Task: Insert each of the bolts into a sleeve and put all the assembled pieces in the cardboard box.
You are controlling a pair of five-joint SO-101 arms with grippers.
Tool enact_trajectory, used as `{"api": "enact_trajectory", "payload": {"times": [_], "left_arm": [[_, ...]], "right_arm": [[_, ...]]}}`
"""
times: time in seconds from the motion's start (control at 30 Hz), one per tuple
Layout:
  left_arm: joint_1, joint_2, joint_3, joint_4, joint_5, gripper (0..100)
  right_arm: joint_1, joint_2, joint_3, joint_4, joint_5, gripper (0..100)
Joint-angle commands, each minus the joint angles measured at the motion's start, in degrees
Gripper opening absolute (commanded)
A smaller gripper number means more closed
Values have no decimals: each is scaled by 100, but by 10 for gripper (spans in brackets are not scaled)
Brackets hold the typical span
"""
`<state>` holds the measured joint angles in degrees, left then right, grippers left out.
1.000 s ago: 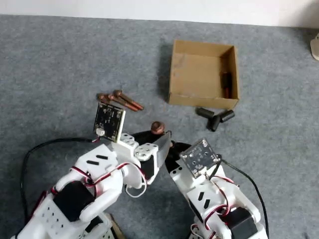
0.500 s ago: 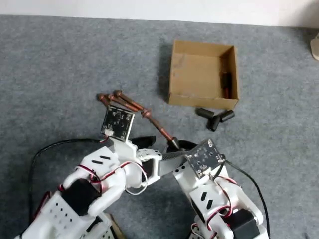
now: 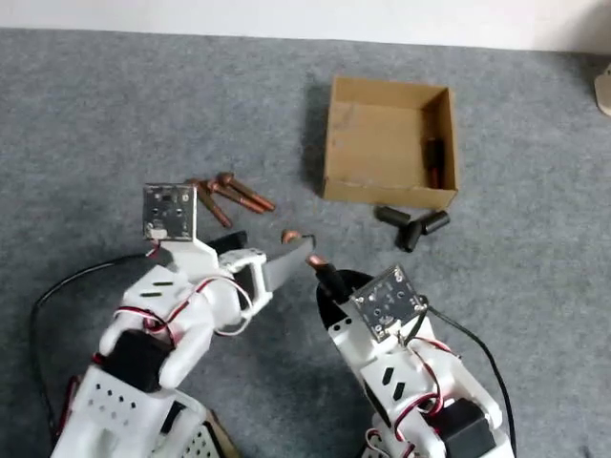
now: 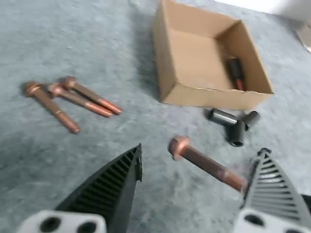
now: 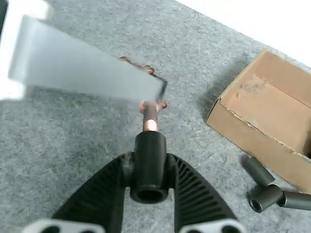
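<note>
Sleeve (image 5: 149, 145) clamped in right gripper (image 5: 149, 167), jaws closed tight around it. Bolt (image 4: 204, 164) seated in sleeve, head end left sticking out. Bolt released by left gripper (image 4: 200, 153): jaws now spread wide, nothing held, arm swung aside within last half second. Insertion judged finished; piece ready to be carried. Farther off, three loose bolts (image 4: 90, 96) and loose sleeves (image 4: 224, 117) left unassembled; one assembled piece (image 4: 235, 73) already laid in cardboard box (image 4: 214, 97).

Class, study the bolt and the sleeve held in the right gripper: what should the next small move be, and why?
Probably draw the open left gripper clear, so the right can carry the joined piece to the box. The right gripper is shut on the sleeve, much of the bolt's shank shows outside it, and the open left gripper has the bolt between its fingers.
</note>
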<state>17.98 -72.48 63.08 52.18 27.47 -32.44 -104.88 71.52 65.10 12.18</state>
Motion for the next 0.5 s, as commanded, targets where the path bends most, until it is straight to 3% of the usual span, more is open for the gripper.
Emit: {"api": "enact_trajectory", "payload": {"times": [0.0,0.27,0.47], "left_arm": [[-303,-84,-22,97,-9,333],[-1147,-84,365,53,18,333],[-1270,-84,1015,-325,9,334]], "right_arm": [[92,-66,-374,-40,-53,5],[303,-66,-374,-40,-53,5],[347,-40,277,-40,0,5]]}}
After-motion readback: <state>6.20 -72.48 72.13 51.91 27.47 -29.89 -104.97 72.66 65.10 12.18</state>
